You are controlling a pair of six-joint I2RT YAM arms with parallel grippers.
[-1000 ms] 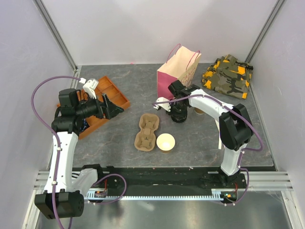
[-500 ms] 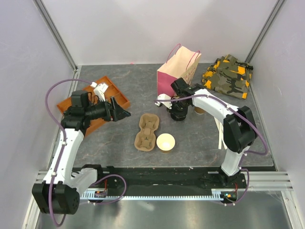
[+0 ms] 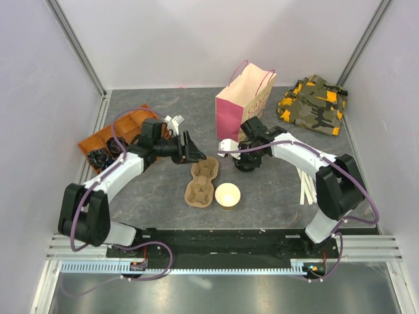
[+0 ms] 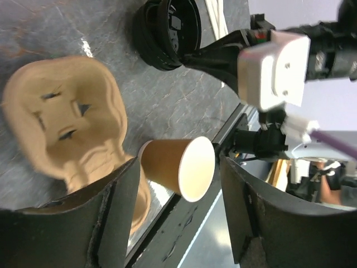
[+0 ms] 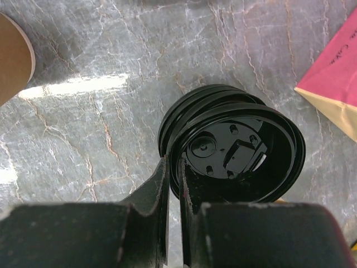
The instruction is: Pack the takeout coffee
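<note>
On a grey stone-patterned table (image 3: 275,190), the right gripper (image 5: 174,163) pinches an upturned black lid (image 5: 223,151) by its rim. The left gripper (image 4: 178,167) gapes empty near a cardboard cup carrier (image 3: 201,180). The lidded coffee cup is out of sight.

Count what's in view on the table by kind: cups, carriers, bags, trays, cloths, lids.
Open paper cup: 1
Cup carrier: 1
Paper bag: 1
Orange tray: 1
Camo cloth: 1
Total: 5, plus the black lid stack in the right claw, count unclear.
</note>
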